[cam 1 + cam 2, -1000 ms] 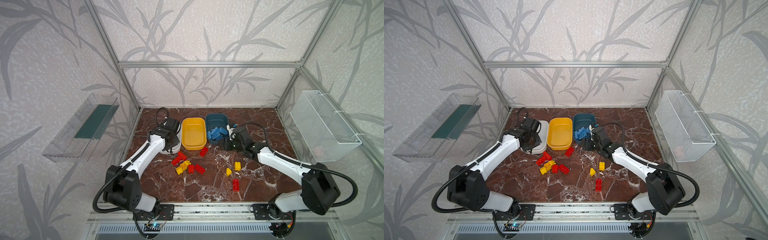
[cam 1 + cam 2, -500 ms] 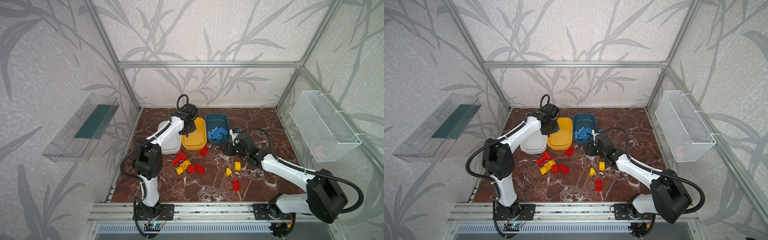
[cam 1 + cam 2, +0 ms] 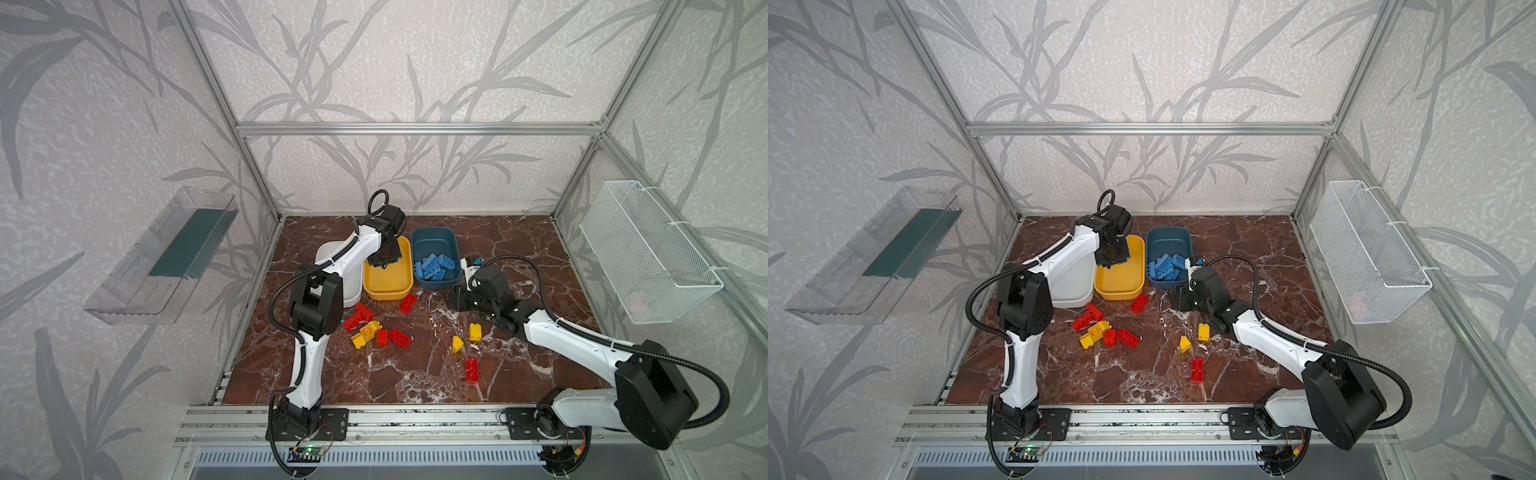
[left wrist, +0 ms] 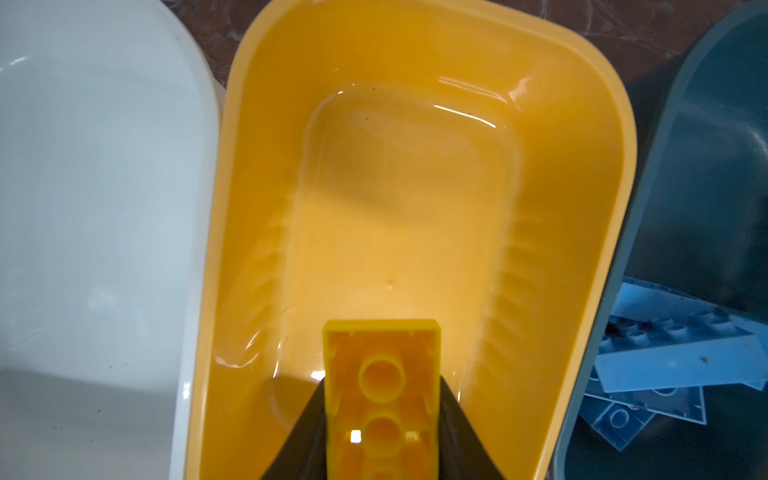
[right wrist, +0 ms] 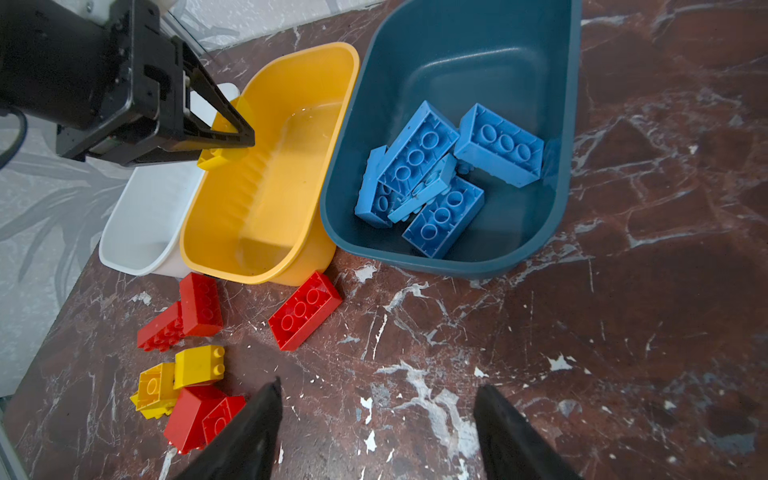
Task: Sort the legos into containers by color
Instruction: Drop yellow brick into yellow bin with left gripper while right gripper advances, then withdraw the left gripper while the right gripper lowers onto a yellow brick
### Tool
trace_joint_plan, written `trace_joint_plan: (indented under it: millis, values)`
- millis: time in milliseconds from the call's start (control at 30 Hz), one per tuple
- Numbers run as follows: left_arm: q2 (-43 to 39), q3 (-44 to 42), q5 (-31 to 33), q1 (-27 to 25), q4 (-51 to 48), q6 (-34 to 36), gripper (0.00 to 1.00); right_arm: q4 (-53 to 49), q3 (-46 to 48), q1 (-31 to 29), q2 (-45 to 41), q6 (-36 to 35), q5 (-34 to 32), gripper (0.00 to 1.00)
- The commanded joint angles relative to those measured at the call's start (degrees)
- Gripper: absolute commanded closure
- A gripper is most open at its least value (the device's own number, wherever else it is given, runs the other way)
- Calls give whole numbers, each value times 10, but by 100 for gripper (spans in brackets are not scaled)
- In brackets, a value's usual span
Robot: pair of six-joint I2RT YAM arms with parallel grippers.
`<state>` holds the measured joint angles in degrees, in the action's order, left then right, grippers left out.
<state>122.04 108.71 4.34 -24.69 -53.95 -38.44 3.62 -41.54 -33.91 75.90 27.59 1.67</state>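
My left gripper [image 3: 384, 259] hangs over the back of the yellow tub [image 3: 388, 280], shut on a yellow lego [image 4: 381, 374] that points down into the otherwise bare tub [image 4: 395, 187]. The white tub [image 3: 352, 291] stands to its left and looks bare inside. The dark blue tub [image 3: 434, 237] on the right holds several light blue legos [image 3: 434, 266]. My right gripper [image 3: 457, 297] is open and holds nothing, low over the table in front of the blue tub [image 5: 478, 54]. Red legos [image 3: 407, 302] and yellow legos [image 3: 475, 331] lie loose on the table.
A cluster of red and yellow bricks [image 3: 374, 330] lies front of the white and yellow tubs. A lone red brick [image 3: 471, 368] lies nearer the front. A white wire basket [image 3: 648, 253] hangs on the right wall and a clear tray [image 3: 166, 257] on the left wall.
My left arm swung from beside the white tub to over the yellow tub, carrying the yellow lego. My right gripper drew back slightly from the blue tub and stayed open.
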Motion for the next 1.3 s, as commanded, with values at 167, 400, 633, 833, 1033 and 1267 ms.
trace_joint_plan:
  millis: [167,400,633,833,1033,1267]
  values:
    - [-15,14,16,-4,-23,14,36,-7,-2,-2,-12,10,-44,23]
    - [-89,-16,31,-12,-25,21,15,-56,-26,-4,-18,16,-76,16]
    - [-219,-116,56,-17,2,32,1,-171,-58,-9,8,46,-142,11]
    - [-332,-198,71,-16,18,50,1,-218,-41,-20,3,75,-180,10]
    - [-441,-295,76,-15,39,73,1,-265,-22,-26,-9,114,-218,9]
    - [-558,-443,83,-16,108,93,1,-273,11,-25,-14,138,-216,13]
